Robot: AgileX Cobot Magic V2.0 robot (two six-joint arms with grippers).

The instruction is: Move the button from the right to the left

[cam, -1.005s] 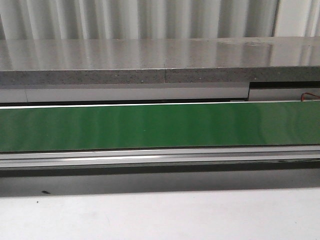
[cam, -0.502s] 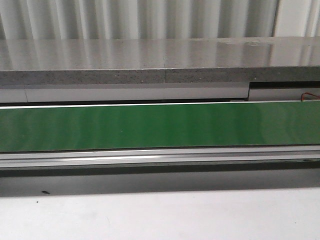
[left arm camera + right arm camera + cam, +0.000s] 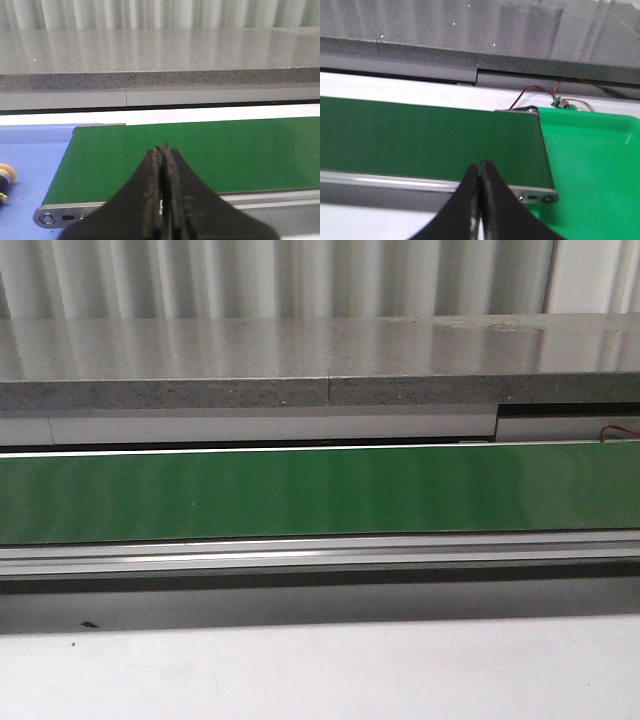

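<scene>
A small yellow-orange round part, cut off by the picture's edge, lies on the blue tray in the left wrist view; it looks like a button's cap. No other button shows in any view. My left gripper is shut and empty, above the near edge of the green conveyor belt, near the belt's end beside the blue tray. My right gripper is shut and empty, above the belt's near rail, close to the green tray. Neither gripper shows in the front view.
The green belt runs across the front view with a metal rail in front and a grey stone ledge behind. Red wires and a small circuit board lie behind the green tray.
</scene>
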